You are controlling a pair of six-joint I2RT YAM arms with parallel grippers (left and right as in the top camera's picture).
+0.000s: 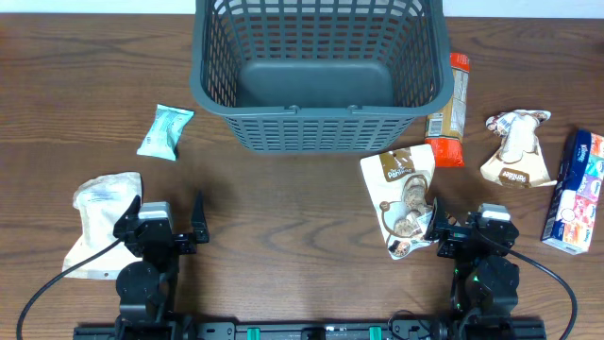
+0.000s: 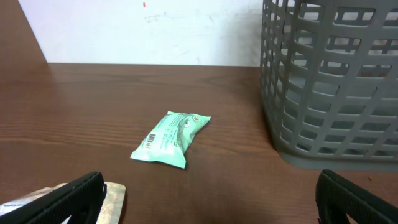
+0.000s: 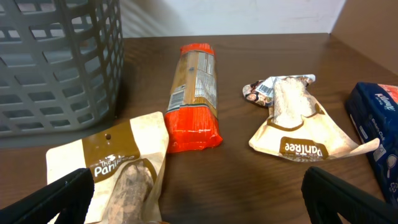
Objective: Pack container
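The large dark grey slotted plastic basket (image 1: 321,132) is seen standing upright, mouth up, its long axis running left to right. It is judged light, stiff and best taken by the thick rim. On the basket's near side, the left gripper (image 1: 165,215) and right gripper (image 1: 464,225) are held wide open and empty.

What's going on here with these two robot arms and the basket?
Two arms are meant to pack snacks into the grey basket, which is empty so far. The left gripper and right gripper are both open and hold nothing. A mint packet and white pouch lie at the left; a brown pouch, orange packet, beige pouch and blue pack at the right.
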